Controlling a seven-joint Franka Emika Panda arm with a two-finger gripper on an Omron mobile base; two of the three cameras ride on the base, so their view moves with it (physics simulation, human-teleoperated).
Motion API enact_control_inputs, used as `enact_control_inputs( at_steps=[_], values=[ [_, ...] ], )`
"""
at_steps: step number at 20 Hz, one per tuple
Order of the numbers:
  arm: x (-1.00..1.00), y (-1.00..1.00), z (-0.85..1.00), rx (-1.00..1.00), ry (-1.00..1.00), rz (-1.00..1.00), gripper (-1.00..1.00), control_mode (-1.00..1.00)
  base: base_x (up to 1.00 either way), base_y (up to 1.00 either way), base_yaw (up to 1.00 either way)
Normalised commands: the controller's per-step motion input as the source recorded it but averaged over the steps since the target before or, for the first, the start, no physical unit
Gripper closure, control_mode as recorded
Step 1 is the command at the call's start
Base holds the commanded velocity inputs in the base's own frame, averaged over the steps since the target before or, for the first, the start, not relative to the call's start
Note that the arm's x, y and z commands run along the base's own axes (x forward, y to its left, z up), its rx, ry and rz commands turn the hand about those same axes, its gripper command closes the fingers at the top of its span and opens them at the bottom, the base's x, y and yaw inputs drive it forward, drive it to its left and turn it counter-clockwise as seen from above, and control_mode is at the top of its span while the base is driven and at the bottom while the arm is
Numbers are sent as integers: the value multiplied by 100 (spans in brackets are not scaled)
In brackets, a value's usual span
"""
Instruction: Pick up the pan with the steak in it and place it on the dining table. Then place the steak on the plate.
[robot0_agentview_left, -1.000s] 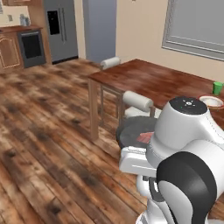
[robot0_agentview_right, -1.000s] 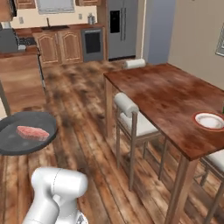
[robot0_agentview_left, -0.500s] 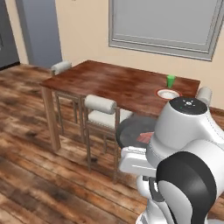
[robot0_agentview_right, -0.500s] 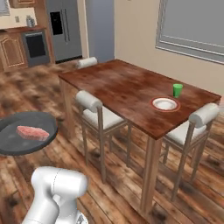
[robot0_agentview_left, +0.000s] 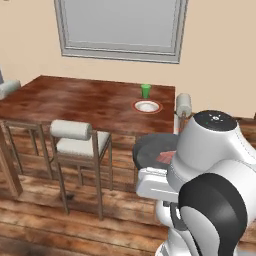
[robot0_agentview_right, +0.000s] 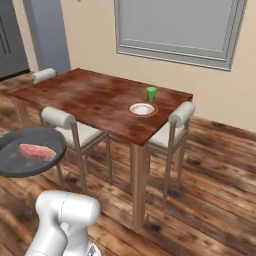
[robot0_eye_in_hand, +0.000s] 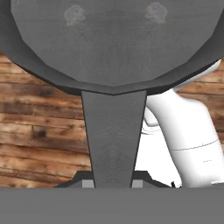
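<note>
The dark grey pan hangs in the air just in front of my arm, below the table's near edge, with the pinkish steak lying in it. From the other side the pan and steak sit at the left. In the hand view my gripper is shut on the pan's straight handle, and the pan spreads above it. The dining table stands ahead, reddish-brown. The red-rimmed plate lies near its right end, and the plate is beyond the pan.
A small green cup stands just behind the plate. Padded chairs are tucked in at the table's near side and right end. A wall with a window runs behind the table. Wood floor lies all around.
The whole picture has swung as the base moved: the kitchen has slid out to the left and the table now stands straight ahead. The pan stays held in the same place before the arm.
</note>
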Motion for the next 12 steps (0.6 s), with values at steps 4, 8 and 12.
enact_control_inputs(
  at_steps=[4, 8, 12],
  values=[
    [0, 0, 0, 0, 0, 0, 100, 100, 0, 0, -50],
    [0, 0, 0, 0, 0, 0, 100, 100, 0, -11, -17],
    [0, 0, 0, 0, 0, 0, 100, 100, 0, 3, 0]
  ],
)
